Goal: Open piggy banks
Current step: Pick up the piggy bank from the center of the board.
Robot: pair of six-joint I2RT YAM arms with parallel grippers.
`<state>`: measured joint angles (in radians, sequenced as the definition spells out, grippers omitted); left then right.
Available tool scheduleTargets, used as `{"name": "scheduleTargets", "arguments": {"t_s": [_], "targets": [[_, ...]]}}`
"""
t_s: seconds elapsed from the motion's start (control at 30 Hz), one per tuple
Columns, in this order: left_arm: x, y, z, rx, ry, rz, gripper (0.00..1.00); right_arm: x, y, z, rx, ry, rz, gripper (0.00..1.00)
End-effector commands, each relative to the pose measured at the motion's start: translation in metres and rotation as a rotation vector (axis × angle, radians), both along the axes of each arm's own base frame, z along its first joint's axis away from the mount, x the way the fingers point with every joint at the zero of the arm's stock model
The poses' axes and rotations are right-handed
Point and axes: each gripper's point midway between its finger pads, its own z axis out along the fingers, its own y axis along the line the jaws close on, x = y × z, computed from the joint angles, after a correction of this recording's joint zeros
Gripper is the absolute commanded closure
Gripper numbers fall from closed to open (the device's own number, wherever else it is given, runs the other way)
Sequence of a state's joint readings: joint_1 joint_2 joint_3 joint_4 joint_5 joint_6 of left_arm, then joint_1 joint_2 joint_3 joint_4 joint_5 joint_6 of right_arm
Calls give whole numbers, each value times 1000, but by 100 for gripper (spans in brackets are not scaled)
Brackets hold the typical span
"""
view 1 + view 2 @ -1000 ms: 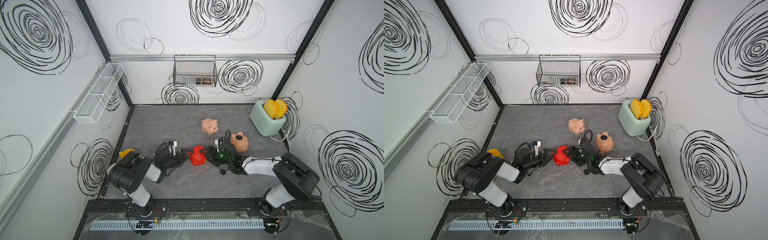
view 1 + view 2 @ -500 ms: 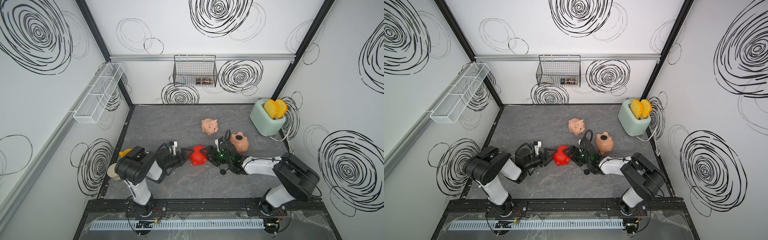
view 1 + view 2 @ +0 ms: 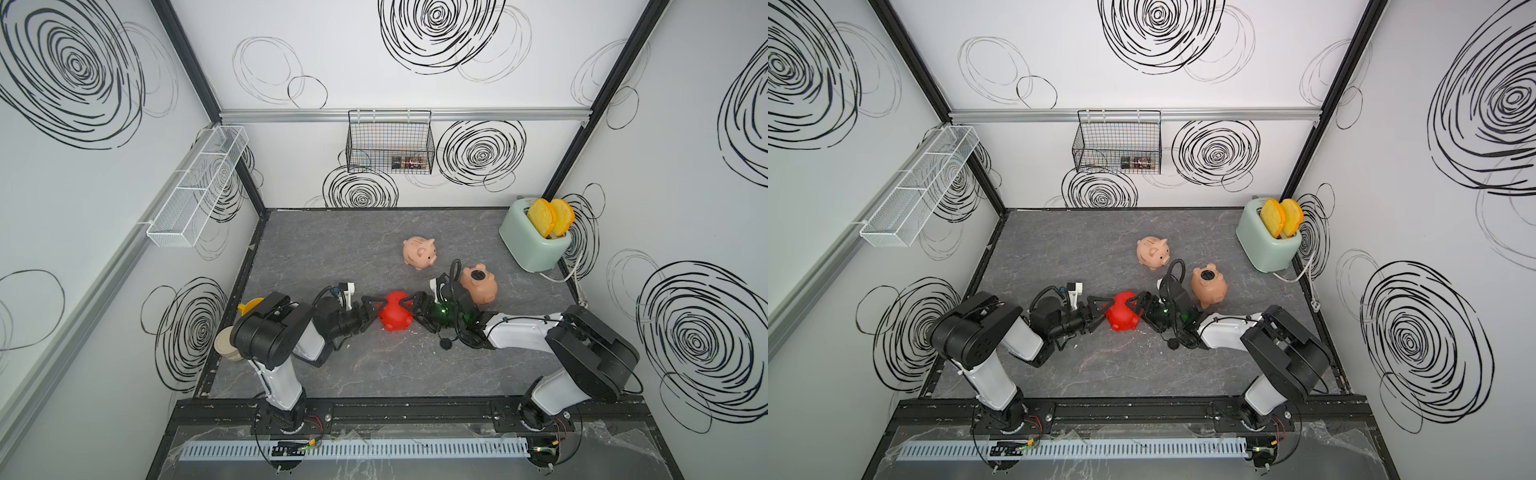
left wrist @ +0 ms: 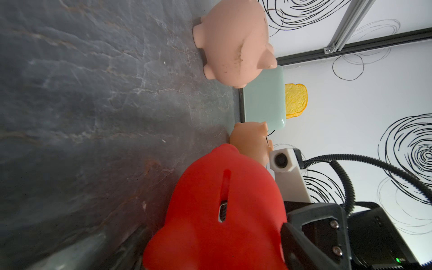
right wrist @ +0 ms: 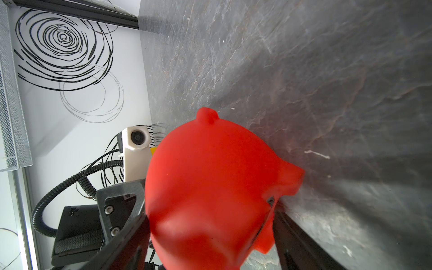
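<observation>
The grey slate surface fills the floor of a white booth marked with black scribbles. The left arm and right arm reach in low from the front corners and meet near the middle front. A white mesh shelf hangs on the left wall and a wire basket on the back wall. A mint toaster holding two toast slices stands in the back right corner. The red piggy bank sits between the two arms. The right jaws are closed on it, one finger against each flank. The left jaws straddle its opposite end, and I cannot tell whether they clamp it. The peach-tan piggy bank lies just behind the right wrist with its black plug upward. The pale pink piggy bank stands on its feet farther back. The red one's coin slot faces the left wrist camera.
</observation>
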<state>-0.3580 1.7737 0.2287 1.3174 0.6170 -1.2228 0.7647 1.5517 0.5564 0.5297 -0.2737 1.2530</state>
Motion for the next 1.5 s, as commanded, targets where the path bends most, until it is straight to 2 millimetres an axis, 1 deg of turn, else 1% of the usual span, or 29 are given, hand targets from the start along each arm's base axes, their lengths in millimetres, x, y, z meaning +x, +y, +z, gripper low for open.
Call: {"name": "scheduleTargets", "arguments": {"t_s": [0.0, 0.1, 0.2, 0.27, 0.3, 0.33, 0.37, 0.43, 0.5, 0.6, 0.67, 0.8, 0.87, 1.03, 1.2, 1.27, 1.4, 1.47], "targets": [[2, -6, 13, -35, -50, -17, 18, -21, -31, -61, -192, 157, -24, 14], [3, -6, 14, -35, -50, -16, 19, -21, -31, -62, -202, 154, -21, 14], [3, -5, 12, -18, -46, -12, 20, -18, -28, -57, -193, 139, -15, 13], [3, -3, 12, -3, -50, -5, 20, -15, -24, -48, -169, 111, -3, 8], [4, -2, 13, 5, -54, -2, 20, -13, -21, -41, -148, 92, 7, 2], [4, -2, 14, 13, -58, 1, 20, -11, -18, -33, -129, 71, 15, 0], [5, -1, 14, 23, -63, 5, 20, -9, -16, -23, -108, 46, 25, 2], [6, 1, 16, 39, -71, 13, 21, -4, -13, -1, -78, -8, 39, 2], [6, 2, 18, 57, -81, 20, 21, 0, -11, 27, -64, -84, 49, 2], [9, 4, 22, 97, -105, 28, 21, 3, -18, 57, -84, -185, 48, 2], [12, 7, 25, 139, -126, 38, 21, 4, -26, 69, -116, -238, 34, 2], [23, 12, 32, 283, -183, 64, 21, 3, -46, 80, -189, -319, 8, 2], [29, 15, 37, 372, -217, 80, 21, 2, -53, 82, -209, -349, 2, 1], [39, 24, 46, 596, -273, 118, 21, -1, -62, 93, -215, -442, 15, 1], [48, 39, 55, 777, -303, 173, 21, -4, -74, 108, -243, -521, 6, 0], [53, 46, 63, 834, -316, 207, 21, -6, -78, 113, -239, -547, -2, 0], [62, 58, 78, 918, -341, 269, 21, -14, -79, 125, -202, -599, 39, 0], [65, 62, 82, 958, -349, 285, 21, -21, -79, 135, -159, -636, 63, 1]]}}
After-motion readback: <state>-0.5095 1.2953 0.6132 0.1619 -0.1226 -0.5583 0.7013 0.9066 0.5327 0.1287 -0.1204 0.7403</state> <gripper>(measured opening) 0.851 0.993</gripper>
